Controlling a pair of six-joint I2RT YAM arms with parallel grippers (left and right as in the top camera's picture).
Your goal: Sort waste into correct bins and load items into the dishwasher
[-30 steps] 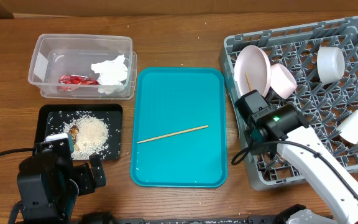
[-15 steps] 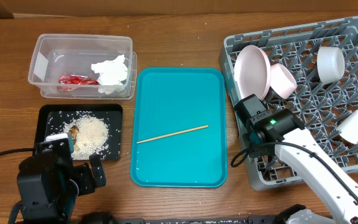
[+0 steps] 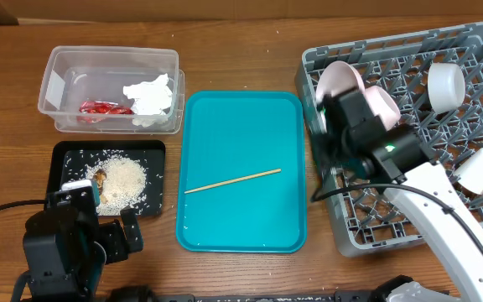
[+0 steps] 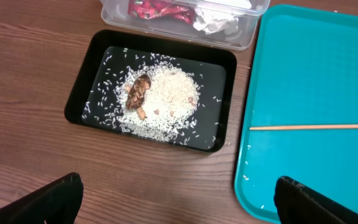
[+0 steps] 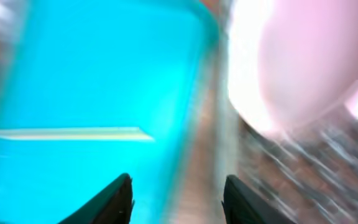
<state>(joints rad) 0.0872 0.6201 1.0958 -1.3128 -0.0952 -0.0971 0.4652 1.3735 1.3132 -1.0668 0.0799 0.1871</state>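
One wooden chopstick lies on the teal serving tray; it also shows in the left wrist view and, blurred, in the right wrist view. The grey dish rack holds a pale pink plate, bowls and a cup. The clear tub holds the red-and-silver wrapper and white napkin. The black tray holds rice and the brown scrap. My right gripper is open and empty over the rack's left edge. My left gripper is open and empty below the black tray.
The teal tray sits between the black tray and the rack. The right arm stretches across the rack's left half. Stray rice grains lie on the teal tray's near corner. Bare wood table lies behind the teal tray.
My right gripper has swung up and back along the rack's left edge toward the plate; its view is motion-blurred. The left arm has not moved.
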